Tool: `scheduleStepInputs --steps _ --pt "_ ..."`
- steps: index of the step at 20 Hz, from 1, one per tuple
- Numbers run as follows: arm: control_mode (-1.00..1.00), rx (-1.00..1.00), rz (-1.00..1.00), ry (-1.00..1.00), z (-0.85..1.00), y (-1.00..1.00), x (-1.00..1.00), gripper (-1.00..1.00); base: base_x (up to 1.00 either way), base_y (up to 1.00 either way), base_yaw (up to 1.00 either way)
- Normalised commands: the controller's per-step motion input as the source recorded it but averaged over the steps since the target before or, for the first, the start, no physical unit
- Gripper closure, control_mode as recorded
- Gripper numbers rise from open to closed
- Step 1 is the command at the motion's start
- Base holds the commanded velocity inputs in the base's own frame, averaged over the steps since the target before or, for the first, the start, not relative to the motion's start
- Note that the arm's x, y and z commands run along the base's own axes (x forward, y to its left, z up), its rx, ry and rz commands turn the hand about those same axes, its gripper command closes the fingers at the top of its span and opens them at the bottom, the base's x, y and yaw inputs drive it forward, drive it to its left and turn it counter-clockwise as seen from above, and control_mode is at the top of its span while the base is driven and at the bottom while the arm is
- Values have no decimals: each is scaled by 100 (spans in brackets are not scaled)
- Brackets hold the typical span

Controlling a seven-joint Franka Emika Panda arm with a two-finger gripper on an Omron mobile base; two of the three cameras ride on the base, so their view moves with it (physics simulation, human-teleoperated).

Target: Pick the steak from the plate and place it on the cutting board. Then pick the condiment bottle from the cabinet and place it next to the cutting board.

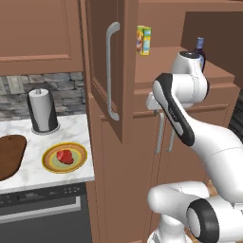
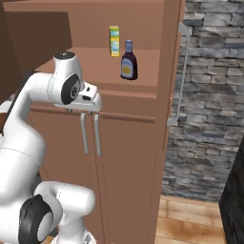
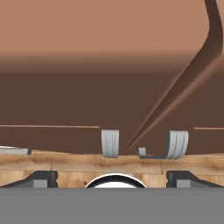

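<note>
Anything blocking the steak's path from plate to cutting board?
Nothing visible. The steak sits on the plate, the cutting board lies just left of it on the same counter, bare marble between.

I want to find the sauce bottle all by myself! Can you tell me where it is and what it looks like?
Look at the tall brown cabinet with its upper doors open. On its open shelf stand two things side by side: a yellow box and, just right of it from the right base view, the condiment bottle. The bottle is dark purplish-brown with a blue cap and a light label.

Matt wood cabinet (image 2: pixel 128 143), marble counter (image 1: pixel 71 130)
</note>
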Motion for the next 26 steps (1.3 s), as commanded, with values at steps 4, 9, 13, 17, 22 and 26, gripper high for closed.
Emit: scheduleStepInputs --steps 4,9,13,17,22,26 --pt "-100 0 0 -4 2 0 -6 -100 0 0 0" --pt "-100 0 0 -5 3 -1 -5 -100 0 0 0" --pt "-100 0 0 -5 7 -4 -5 -100 0 0 0" --pt "-100 0 0 -6 7 -7 -4 -100 0 0 0" --pt "-100 0 0 -5 8 -10 -1 -100 0 0 0" --pt "-100 -1 0 -5 11 -10 0 -100 0 0 0"
